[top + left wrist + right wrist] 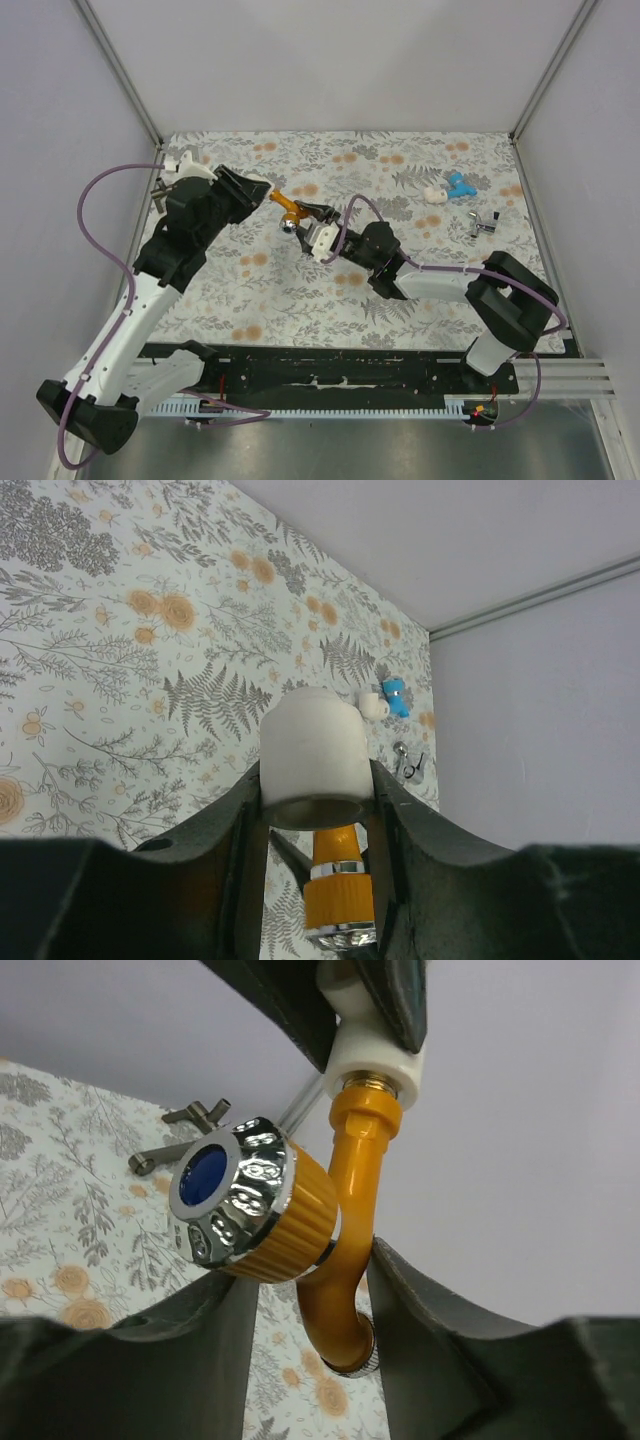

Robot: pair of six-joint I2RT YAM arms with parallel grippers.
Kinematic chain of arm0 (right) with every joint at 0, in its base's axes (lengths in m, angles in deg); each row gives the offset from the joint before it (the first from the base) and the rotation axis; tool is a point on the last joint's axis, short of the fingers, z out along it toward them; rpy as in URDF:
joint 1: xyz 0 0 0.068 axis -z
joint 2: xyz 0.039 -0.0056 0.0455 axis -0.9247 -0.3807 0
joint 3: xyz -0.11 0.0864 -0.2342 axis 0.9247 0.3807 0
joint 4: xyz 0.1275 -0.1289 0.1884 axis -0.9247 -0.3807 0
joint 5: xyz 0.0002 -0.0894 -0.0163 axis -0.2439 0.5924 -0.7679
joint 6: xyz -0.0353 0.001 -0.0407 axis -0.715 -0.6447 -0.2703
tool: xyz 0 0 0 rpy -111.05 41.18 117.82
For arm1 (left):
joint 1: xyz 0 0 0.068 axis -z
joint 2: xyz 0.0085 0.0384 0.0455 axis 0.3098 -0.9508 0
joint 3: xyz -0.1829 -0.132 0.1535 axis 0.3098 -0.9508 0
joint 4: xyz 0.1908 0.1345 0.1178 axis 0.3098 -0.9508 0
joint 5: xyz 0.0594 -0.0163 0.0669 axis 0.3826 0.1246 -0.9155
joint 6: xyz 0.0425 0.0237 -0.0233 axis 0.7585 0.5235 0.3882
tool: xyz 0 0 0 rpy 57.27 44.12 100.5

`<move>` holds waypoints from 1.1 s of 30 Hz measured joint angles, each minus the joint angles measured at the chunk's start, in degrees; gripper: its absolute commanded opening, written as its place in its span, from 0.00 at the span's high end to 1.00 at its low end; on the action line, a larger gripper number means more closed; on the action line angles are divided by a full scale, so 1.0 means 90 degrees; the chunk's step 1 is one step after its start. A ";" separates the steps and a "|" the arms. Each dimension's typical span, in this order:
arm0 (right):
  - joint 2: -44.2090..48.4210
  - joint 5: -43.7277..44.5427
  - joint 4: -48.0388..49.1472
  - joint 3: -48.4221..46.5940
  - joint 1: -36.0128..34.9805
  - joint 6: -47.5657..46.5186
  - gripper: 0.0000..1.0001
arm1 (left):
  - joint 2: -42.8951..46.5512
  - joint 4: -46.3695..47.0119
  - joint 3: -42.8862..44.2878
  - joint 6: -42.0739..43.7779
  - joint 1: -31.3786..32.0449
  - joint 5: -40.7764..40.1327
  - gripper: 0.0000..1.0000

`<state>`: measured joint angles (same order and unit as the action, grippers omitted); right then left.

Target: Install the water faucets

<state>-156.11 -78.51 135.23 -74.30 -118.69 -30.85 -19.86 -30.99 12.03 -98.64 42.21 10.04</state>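
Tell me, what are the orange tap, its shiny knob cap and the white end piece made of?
The orange faucet: likely plastic, smooth and glossy with soft highlights. The knob cap: chrome-look, mirror-bright and dimpled; metal or plated plastic, cannot tell. The white end fitting: probably plastic, matte and opaque.

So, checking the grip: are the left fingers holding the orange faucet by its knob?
No, the left fingers clamp its white end fitting, not touching the knob.
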 measured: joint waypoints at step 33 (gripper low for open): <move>0.0034 -0.3228 -0.3548 -0.2499 0.2013 1.0647 1.00 | 0.1804 0.3313 -0.1984 0.1098 0.0044 0.0325 0.17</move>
<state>-155.80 -107.56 103.29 -96.79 -100.57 64.97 -3.62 -1.18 -5.83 -88.76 42.60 12.97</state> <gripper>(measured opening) 0.257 0.745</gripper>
